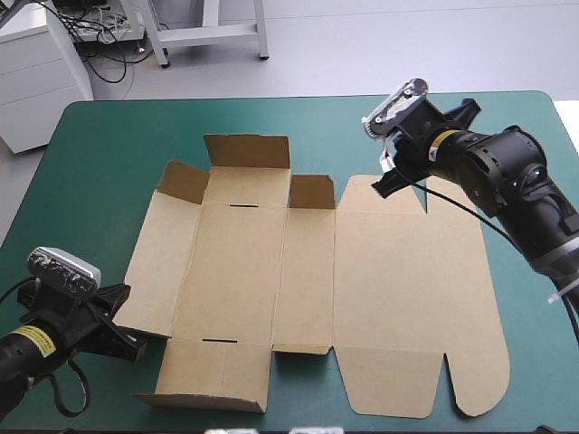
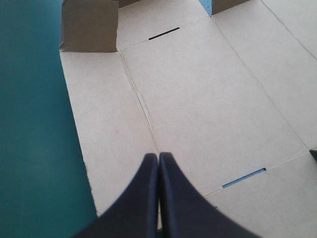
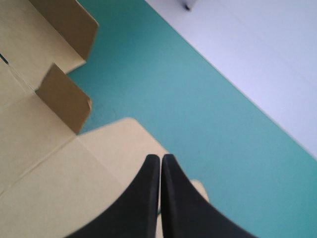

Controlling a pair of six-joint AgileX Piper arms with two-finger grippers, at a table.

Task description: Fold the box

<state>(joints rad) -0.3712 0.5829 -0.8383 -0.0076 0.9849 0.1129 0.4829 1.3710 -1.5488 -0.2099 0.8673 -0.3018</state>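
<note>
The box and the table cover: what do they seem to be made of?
The box looks like brown cardboard with a matte finish: a flat cut sheet with pressed crease lines, slots and raised flaps. The teal-green cover looks like a smooth, matte sheet, perhaps rubber or vinyl; the pictures do not settle which.

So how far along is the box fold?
Barely started. Done: only the small far flaps stand up; the box otherwise lies flat. In hand: nothing; left gripper shut over its left panel, right gripper shut above its far edge. Left: all walls, tucks.
</note>
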